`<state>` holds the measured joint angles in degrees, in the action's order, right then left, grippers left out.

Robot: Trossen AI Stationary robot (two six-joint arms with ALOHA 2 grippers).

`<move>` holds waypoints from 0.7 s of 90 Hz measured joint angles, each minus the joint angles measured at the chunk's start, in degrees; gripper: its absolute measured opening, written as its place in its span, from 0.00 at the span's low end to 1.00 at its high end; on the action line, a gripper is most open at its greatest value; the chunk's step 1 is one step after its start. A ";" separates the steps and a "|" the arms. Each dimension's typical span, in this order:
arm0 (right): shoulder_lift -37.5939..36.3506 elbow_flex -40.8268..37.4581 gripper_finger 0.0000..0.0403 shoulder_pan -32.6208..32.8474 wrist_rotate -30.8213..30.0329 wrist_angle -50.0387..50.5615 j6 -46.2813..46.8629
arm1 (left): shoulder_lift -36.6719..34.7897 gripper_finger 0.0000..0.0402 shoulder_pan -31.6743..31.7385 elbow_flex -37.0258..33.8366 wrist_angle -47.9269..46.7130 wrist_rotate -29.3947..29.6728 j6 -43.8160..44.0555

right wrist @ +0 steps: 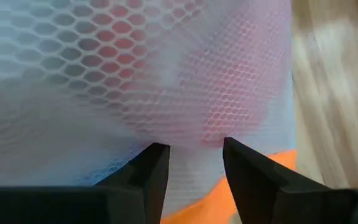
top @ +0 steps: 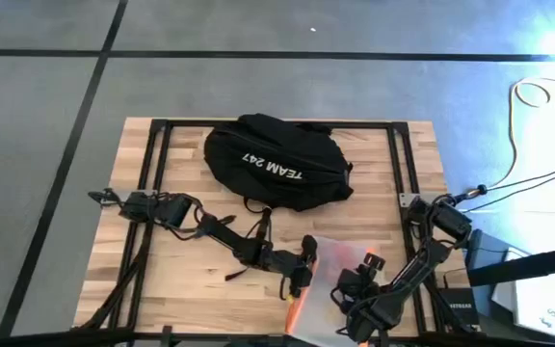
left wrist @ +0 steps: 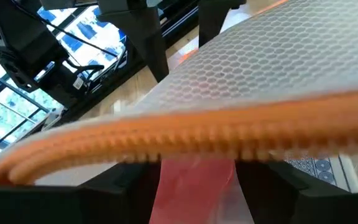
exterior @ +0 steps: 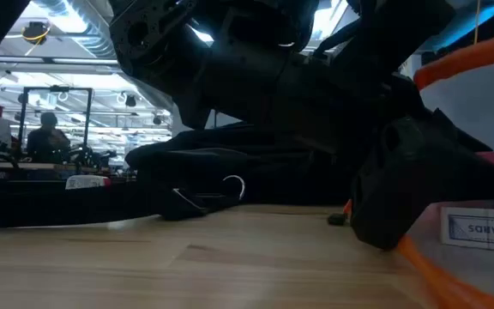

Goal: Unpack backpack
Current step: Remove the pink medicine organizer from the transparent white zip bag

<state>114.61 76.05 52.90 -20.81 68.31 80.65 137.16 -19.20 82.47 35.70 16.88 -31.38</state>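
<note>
Seen from above, a light wooden table w/ a black metal frame stands on a grey floor. At the left, the left arm runs from the table's left edge across the wood toward the front centre; its claw sits at the left edge of a translucent mesh pouch w/ an orange zipper border. In the left wrist view the orange zipper crosses in front of the two dark fingers, and the mesh and something red lie between them, so the claw looks open at the pouch edge, fingers well apart. Behind, at the table's back centre, lies the backpack, large, rounded, black, on its side, white "TEAM 247" lettering facing up, straps trailing toward the front; it's well apart from both claws. In the low view it's a dark low mound w/ a metal ring near its front edge, and a person is seated far back in the room at left. To the right, the right arm comes from the table's right edge, its claw over the pouch's front part. The right wrist view shows its fingers slightly parted, mesh pressed between the tips, so it seems to pinch the pouch. A box marked "CARDS" shows inside the pouch, low view, far right
</note>
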 joint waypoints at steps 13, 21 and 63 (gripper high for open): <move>0.00 0.00 0.34 -0.07 -2.12 -1.26 0.01 | 0.00 0.46 0.09 -0.03 -0.15 -2.17 -0.06; -0.04 -0.04 0.34 -0.41 -2.72 -2.29 -0.01 | 0.00 0.46 0.13 -0.14 -0.28 -3.89 -0.15; -0.13 -0.07 0.34 -1.22 -7.66 -6.95 -0.03 | 0.00 0.46 0.00 -0.08 -0.28 -4.48 -2.32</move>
<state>114.48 75.99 51.68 -28.47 61.36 80.62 137.16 -19.20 82.39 35.42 12.40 -33.69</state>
